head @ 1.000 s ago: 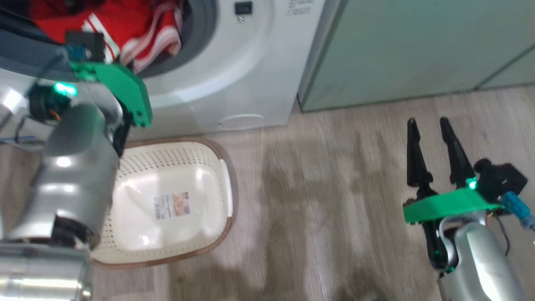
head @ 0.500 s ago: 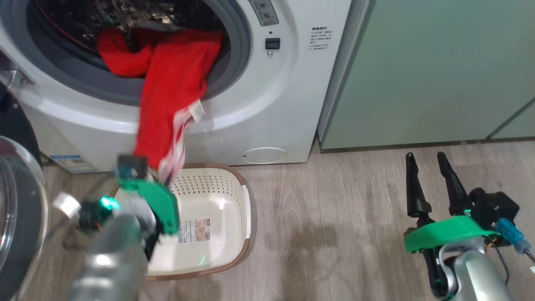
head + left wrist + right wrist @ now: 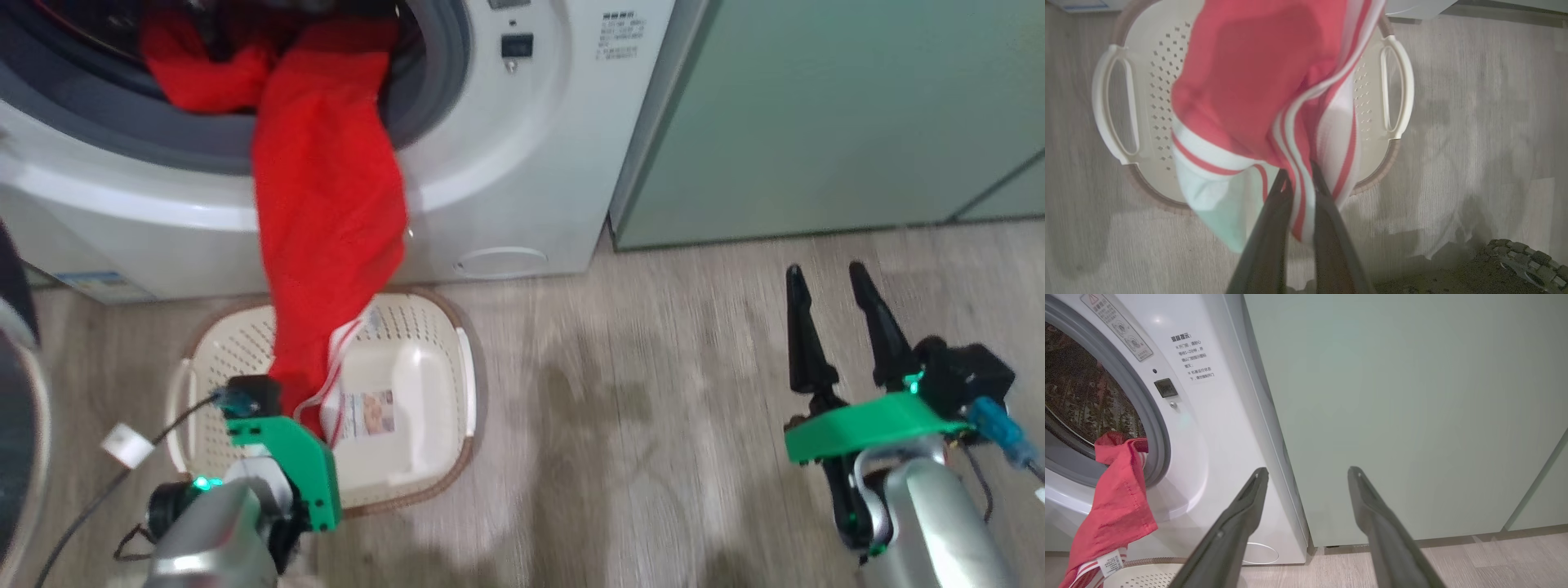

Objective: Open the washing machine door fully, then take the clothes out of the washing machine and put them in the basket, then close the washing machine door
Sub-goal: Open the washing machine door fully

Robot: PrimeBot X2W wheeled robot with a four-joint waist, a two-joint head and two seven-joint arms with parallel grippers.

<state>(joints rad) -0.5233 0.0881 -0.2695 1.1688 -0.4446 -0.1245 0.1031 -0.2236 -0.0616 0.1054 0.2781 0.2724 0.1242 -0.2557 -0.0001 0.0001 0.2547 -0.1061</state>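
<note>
Cabinets point(image 3: 816, 114): flat pale green fronts, straight ahead of the right end effector point(image 3: 824, 268).
Floor point(image 3: 653, 425): pale wood planks under both end effectors.
Washing machine point(image 3: 522, 163): white, ahead and to the left of the right end effector; its open drum mouth lies above and beyond the left end effector point(image 3: 1297, 169).
Washing machine door point(image 3: 16, 425): only a dark curved edge shows, probably its rim, out to the left of the left end effector.
Clothes point(image 3: 326, 204): red with white stripes, trailing from the drum mouth down the washer's front to the left end effector.
Basket point(image 3: 220, 359): on the floor at the washer's foot, directly beneath the left end effector.
Left end effector: fingers pressed together, pinching the clothes' striped white hem above the basket.
Right end effector: fingers spread, gripping nothing, well apart from the basket.
</note>
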